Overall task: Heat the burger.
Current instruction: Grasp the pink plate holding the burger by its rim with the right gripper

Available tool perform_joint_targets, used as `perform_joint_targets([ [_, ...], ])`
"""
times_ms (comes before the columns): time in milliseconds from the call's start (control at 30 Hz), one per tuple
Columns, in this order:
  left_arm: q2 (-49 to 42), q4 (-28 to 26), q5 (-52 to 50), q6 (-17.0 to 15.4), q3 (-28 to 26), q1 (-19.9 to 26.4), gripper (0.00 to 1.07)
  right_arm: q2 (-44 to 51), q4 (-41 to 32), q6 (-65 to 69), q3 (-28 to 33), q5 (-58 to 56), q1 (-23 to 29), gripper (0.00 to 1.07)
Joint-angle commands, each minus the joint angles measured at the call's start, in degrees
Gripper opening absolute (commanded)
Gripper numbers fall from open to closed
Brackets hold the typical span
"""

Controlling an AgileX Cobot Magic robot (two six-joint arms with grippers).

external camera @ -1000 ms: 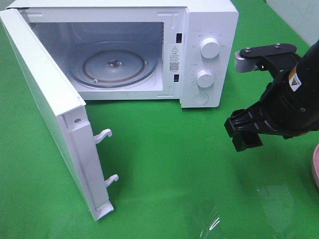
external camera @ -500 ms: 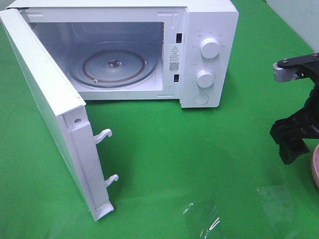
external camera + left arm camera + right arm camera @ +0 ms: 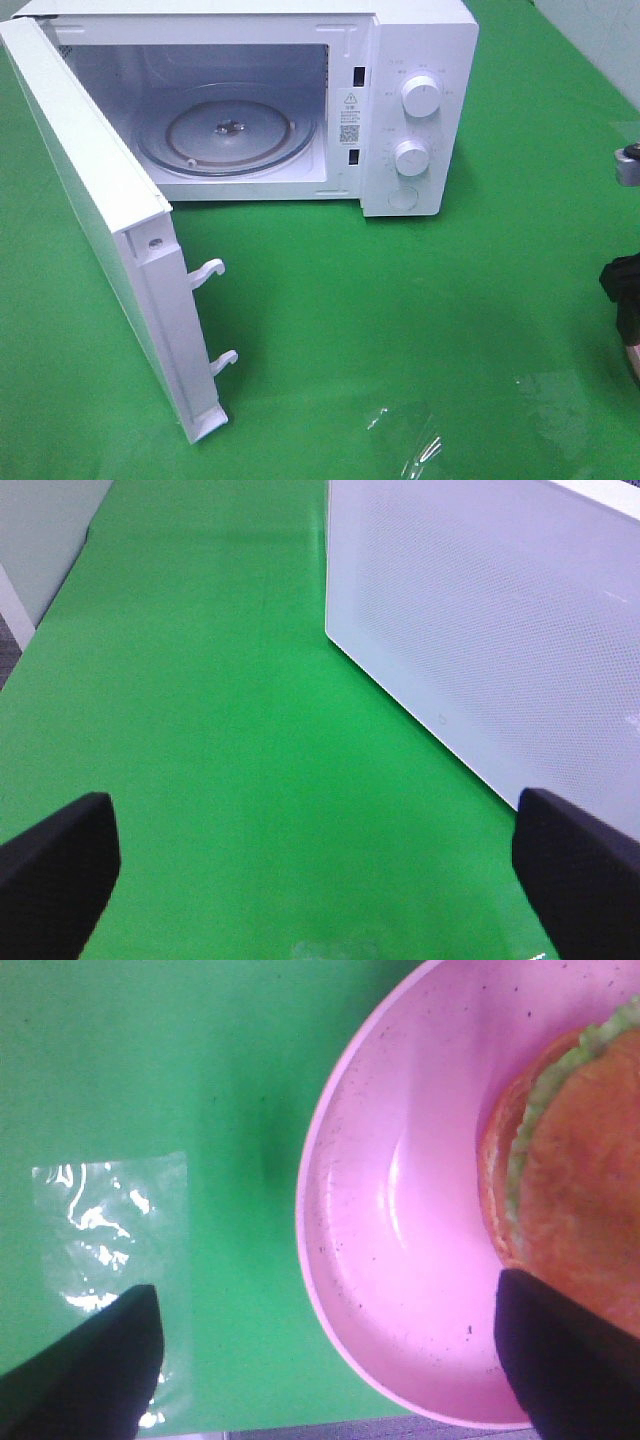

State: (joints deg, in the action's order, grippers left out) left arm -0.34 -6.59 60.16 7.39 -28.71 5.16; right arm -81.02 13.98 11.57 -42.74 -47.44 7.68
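Right of microwave [image 3: 420, 60], past clear plastic [image 3: 400, 320]: saw right gripper [image 3: 330, 1360], fingers spread, over plate [image 3: 400, 1260] rim near burger [image 3: 570, 1200]; had retreated farther from microwave. Left gripper [image 3: 320, 870] spread beside door [image 3: 480, 630].

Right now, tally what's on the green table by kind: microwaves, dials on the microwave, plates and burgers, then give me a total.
Microwave: 1
Dials: 2
Pink plate: 1
Burger: 1
Total: 5
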Motion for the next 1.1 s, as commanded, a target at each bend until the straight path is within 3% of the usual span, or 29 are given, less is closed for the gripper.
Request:
perform_joint_targets([
  [33,-1.3,-0.3,-0.6,0.1,0.2,0.2,1.00,-1.8,0.3,-1.3,0.3,1.8,-1.4,0.85],
  [1100,-1.3,-0.3,-0.6,0.1,0.2,0.2,1.00,-21.1,-2.5,-1.1,1.7,17.2,-1.4,0.83],
])
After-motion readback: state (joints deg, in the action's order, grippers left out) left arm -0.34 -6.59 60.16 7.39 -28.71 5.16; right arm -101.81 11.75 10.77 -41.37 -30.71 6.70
